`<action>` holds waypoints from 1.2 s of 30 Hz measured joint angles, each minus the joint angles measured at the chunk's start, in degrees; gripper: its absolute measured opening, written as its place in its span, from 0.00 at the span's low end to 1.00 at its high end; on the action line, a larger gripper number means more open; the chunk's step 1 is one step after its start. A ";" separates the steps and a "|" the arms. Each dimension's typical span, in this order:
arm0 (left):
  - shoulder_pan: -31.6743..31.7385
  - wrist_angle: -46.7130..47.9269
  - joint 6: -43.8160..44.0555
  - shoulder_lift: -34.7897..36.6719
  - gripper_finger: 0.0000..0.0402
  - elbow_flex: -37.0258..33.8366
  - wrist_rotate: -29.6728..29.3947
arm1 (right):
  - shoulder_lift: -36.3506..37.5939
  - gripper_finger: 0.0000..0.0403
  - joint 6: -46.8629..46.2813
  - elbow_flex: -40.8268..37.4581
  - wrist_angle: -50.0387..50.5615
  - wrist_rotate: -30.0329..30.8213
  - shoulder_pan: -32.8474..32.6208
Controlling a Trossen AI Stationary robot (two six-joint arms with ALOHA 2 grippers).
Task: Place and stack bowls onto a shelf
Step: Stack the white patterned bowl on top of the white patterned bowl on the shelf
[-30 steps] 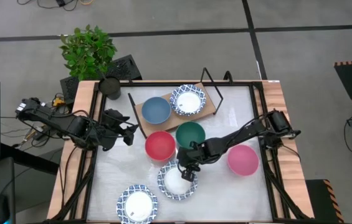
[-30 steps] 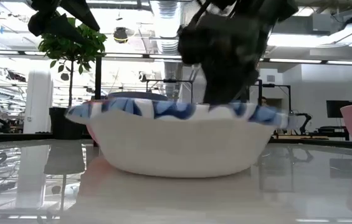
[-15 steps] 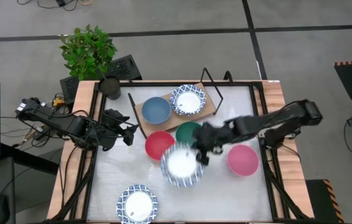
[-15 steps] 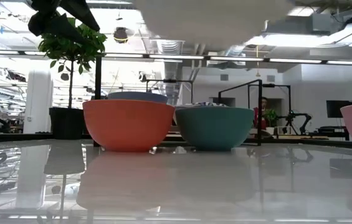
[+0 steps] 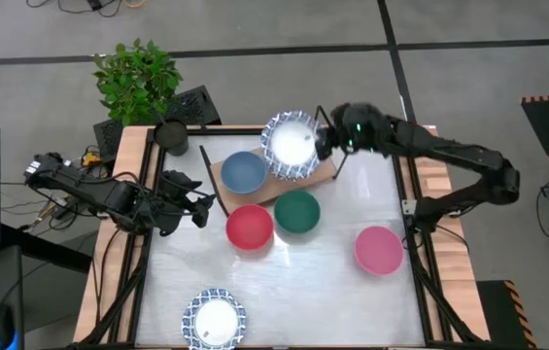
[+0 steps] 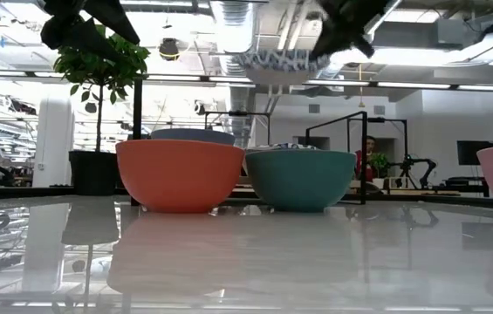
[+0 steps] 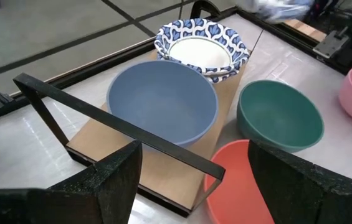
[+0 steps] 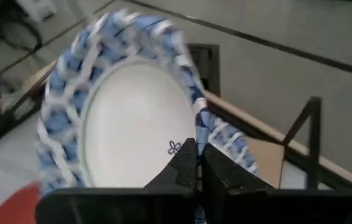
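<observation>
Patterned bowl (image 5: 291,144) in right gripper (image 5: 325,143), above shelf (image 5: 325,173).

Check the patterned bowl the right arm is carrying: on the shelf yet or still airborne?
Airborne. The right claw is shut on the patterned bowl by its rim, and the low view shows it high above the shelf, whose other patterned bowl sits beneath it.

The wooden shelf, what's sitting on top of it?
On the shelf sit a blue bowl and a patterned white bowl. The right claw holds another patterned bowl above, covering that one from overhead.
</observation>
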State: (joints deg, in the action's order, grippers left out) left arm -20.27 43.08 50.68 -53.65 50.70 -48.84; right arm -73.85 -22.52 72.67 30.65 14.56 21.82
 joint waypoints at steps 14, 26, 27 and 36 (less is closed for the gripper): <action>0.00 1.37 -0.50 0.00 0.69 0.00 -0.96 | -16.64 0.07 -0.04 -0.05 -4.49 -16.44 14.40; 0.00 1.35 -0.42 0.00 0.69 0.00 -0.43 | -20.06 0.11 -0.15 -0.01 -1.26 -19.23 16.22; 0.00 1.35 -0.42 0.00 0.69 -0.01 -0.43 | -19.82 0.11 -0.07 -0.01 -0.71 -19.25 16.20; 0.00 1.30 0.09 0.00 0.69 0.00 -0.42 | -18.83 0.14 1.55 0.04 2.50 -19.27 16.20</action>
State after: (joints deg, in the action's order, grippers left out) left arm -20.27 44.38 50.76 -53.65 50.70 -49.26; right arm -92.68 -20.98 72.71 33.15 -4.71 38.02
